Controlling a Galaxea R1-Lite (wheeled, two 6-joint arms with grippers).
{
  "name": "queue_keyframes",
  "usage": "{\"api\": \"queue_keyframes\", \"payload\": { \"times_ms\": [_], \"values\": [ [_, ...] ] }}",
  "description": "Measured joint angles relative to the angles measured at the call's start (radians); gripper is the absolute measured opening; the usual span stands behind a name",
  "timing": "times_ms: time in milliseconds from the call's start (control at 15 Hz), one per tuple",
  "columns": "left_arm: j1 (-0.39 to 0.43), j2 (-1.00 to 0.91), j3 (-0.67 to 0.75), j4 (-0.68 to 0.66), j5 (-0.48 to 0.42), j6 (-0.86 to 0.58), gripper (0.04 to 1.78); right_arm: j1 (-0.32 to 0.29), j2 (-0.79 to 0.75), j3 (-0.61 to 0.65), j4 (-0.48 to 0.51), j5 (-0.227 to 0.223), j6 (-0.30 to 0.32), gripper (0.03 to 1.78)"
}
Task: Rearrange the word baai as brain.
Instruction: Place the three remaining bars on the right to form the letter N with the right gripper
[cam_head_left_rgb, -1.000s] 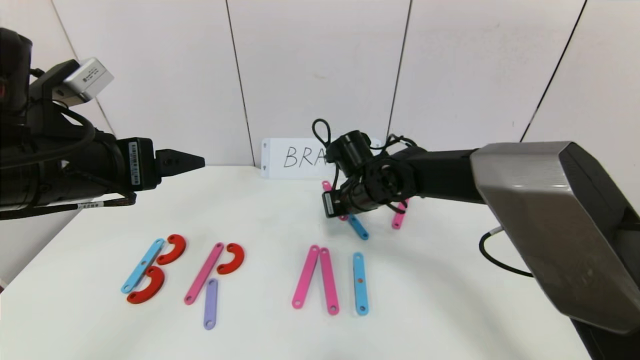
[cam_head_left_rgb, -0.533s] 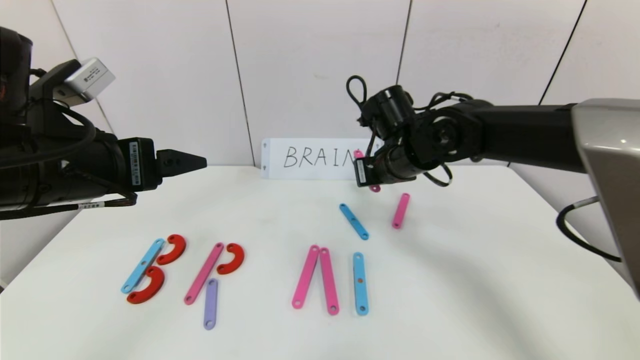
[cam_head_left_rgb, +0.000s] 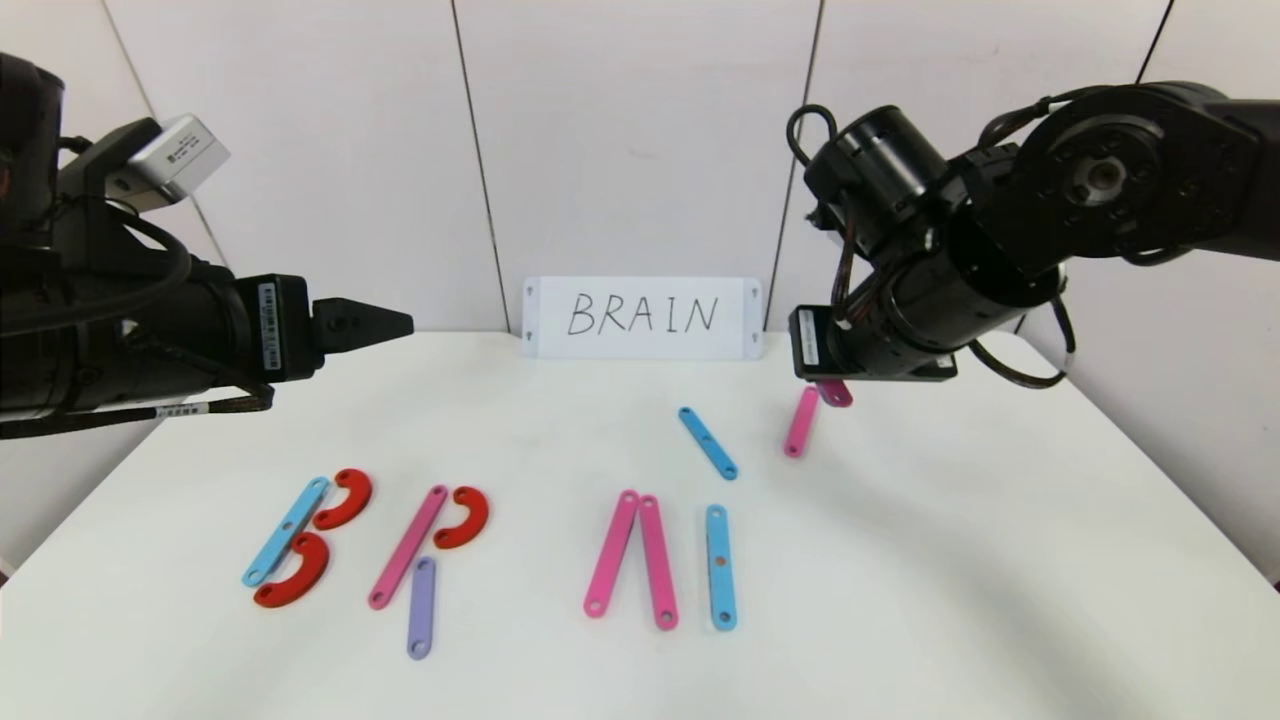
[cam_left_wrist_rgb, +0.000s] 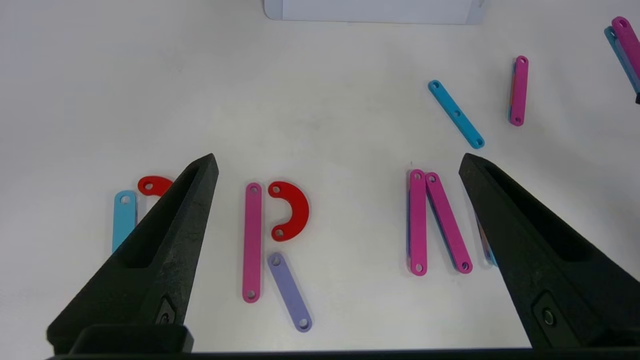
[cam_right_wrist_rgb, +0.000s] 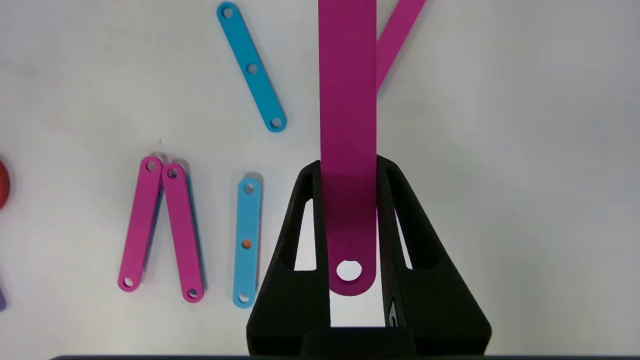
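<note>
My right claw (cam_right_wrist_rgb: 350, 165) is clenched on a pink strip (cam_right_wrist_rgb: 347, 125), held in the air above the table's (cam_head_left_rgb: 900, 600) far right, near the card (cam_head_left_rgb: 640, 317). My left claw (cam_left_wrist_rgb: 340, 170) hangs released over the near letters (cam_head_left_rgb: 420, 550), touching none of them.

The head view looks forward and down from above the near edge of the bench (cam_head_left_rgb: 900, 600), taking in the whole top to the far wall and the white card (cam_head_left_rgb: 640, 317). The left wrist view sits high at the left, facing far and right between its own black fingers (cam_left_wrist_rgb: 165, 240). The right wrist view hangs close above the right half, facing straight down. All three share the two pink strips (cam_head_left_rgb: 632, 558) (cam_left_wrist_rgb: 435, 222) (cam_right_wrist_rgb: 160, 227) leaning together.
</note>
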Motion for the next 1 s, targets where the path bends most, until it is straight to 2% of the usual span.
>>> {"api": "queue_keyframes", "payload": {
  "times_ms": [133, 267, 467, 667, 1000],
  "values": [
    [0.000, 0.000, 0.000, 0.000, 0.000, 0.000, 1.69, 0.028, -0.061, 0.101, -0.007, -0.029, 0.031, 0.30],
    [0.000, 0.000, 0.000, 0.000, 0.000, 0.000, 1.69, 0.056, -0.111, 0.203, -0.032, -0.063, 0.104, 0.30],
    [0.000, 0.003, 0.000, 0.000, 0.000, 0.000, 1.69, 0.089, -0.164, 0.374, -0.124, -0.094, 0.170, 0.30],
    [0.000, 0.004, 0.001, 0.000, 0.000, 0.000, 1.69, 0.105, -0.196, 0.529, -0.266, -0.093, 0.185, 0.30],
    [0.000, 0.016, 0.001, 0.000, 0.001, 0.000, 1.69, 0.109, -0.181, 0.623, -0.398, -0.085, 0.188, 0.30]
  ]
}}
